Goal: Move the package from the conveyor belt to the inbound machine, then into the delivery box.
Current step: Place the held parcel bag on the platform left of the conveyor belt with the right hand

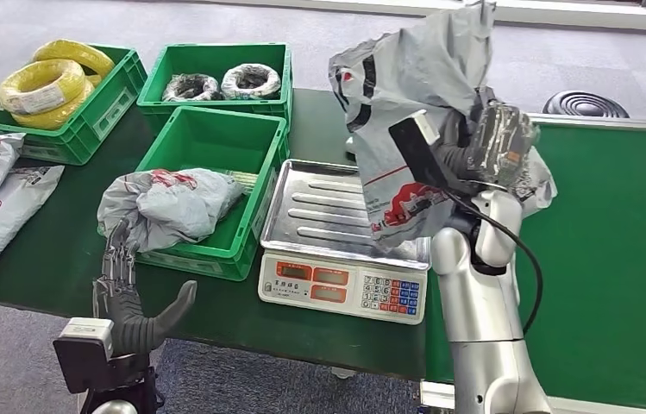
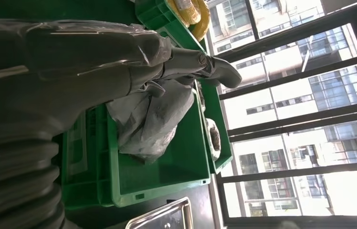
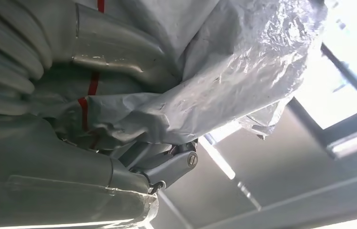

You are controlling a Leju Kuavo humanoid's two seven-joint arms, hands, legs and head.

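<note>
Nearest the robot, the left hand [image 1: 129,306] waits low at the front edge of the dark surface [image 1: 52,259], palm down, fingers apart and holding nothing, just in front of the green crate [image 1: 259,147] where another grey bag [image 1: 168,203] already lies.

Further in, the right hand [image 1: 483,147] is raised on a bent arm, forearm upright, and grips the grey package [image 1: 405,95] by its bunched side; the right wrist view shows the film gathered tight between thumb and fingers [image 3: 167,167]. The package hangs in the air above the far right corner of the scale's steel tray [image 1: 319,207], its lower flap seeming to brush the tray, though contact is hard to tell. The conveyor belt [image 1: 612,241] lies to the right.

The step in hand looks to be setting the package on the scale. To do it well, the arm should probably carry it leftward toward the tray's middle and lower it until it rests fully on the tray, with no flap draping over the keypad [image 1: 388,293] or the rim, and only then loosen the grip.
</note>
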